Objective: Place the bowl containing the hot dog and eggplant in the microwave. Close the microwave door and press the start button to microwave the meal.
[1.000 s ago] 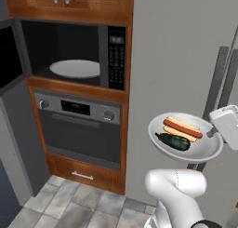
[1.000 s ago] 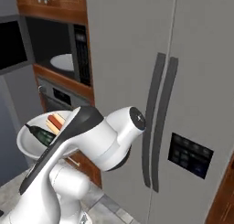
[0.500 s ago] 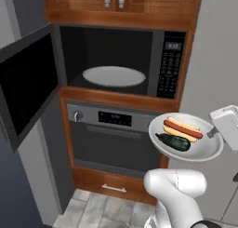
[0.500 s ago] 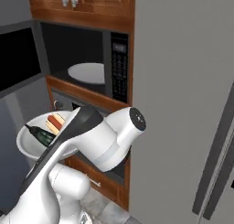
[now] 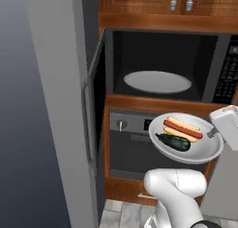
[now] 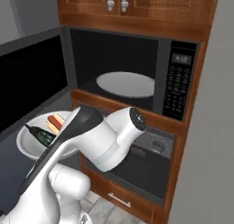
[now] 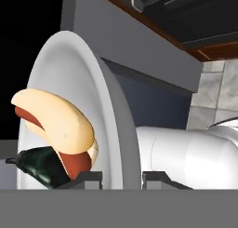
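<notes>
My gripper (image 5: 214, 132) is shut on the right rim of the shallow pale bowl (image 5: 197, 150), held level in front of the oven, below the microwave (image 5: 158, 59). In the bowl lie the hot dog (image 5: 183, 128) and, nearer me, the dark eggplant (image 5: 174, 142). The microwave stands open, its white turntable plate (image 5: 157, 81) bare. Its door (image 6: 27, 88) is swung out to the left. In the hand view the bowl's rim (image 7: 118, 129) runs between the fingertips (image 7: 86, 177), with the hot dog (image 7: 51, 117) and the eggplant (image 7: 39, 163) on the left.
The black keypad strip (image 6: 179, 86) is at the microwave's right. A steel oven (image 5: 125, 145) sits under it and wooden cabinets (image 6: 137, 3) above. A tall grey panel (image 5: 51, 106) stands close on the left. My arm (image 6: 100, 138) covers part of the bowl (image 6: 32, 143).
The whole picture has shifted: the base has driven, and the microwave now stands nearer and straight ahead. The bowl stays in the gripper, in the same place relative to the base.
</notes>
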Available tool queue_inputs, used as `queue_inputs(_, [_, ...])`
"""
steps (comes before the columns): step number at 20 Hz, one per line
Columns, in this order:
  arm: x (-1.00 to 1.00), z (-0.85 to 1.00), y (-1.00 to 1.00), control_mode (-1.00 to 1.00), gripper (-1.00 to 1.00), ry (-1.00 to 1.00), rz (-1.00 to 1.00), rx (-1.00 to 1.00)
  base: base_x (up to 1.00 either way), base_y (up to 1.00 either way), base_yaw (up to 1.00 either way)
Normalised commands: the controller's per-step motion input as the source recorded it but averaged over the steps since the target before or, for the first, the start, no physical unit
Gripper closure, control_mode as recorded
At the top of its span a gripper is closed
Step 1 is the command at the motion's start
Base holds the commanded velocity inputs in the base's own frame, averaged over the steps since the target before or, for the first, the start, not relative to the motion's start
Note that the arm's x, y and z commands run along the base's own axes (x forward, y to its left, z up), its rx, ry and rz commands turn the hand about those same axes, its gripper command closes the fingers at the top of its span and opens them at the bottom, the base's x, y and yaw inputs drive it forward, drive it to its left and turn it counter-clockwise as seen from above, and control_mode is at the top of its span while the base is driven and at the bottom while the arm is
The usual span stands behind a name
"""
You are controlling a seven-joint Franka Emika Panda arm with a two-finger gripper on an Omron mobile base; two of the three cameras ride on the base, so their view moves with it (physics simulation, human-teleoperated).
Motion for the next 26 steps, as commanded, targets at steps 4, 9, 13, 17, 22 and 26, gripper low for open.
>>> queue_inputs(4, [0.00,0.00,0.00,1.00,1.00,0.00,0.00,0.00,0.27,0.45,-0.14])
queue_inputs(9, [0.00,0.00,0.00,1.00,1.00,0.00,0.00,0.00,0.26,-0.20,-0.08])
queue_inputs(13, [0.00,0.00,0.00,1.00,1.00,0.00,0.00,0.00,0.30,-0.52,-0.06])
queue_inputs(17, [0.00,0.00,0.00,1.00,1.00,0.00,0.00,0.00,0.19,-0.57,0.00])
queue_inputs(22, [0.00,0.00,0.00,1.00,1.00,0.00,0.00,0.00,-0.03,0.07,0.09])
queue_inputs(26, [0.00,0.00,0.00,1.00,1.00,0.00,0.00,0.00,-0.17,0.16,0.06])
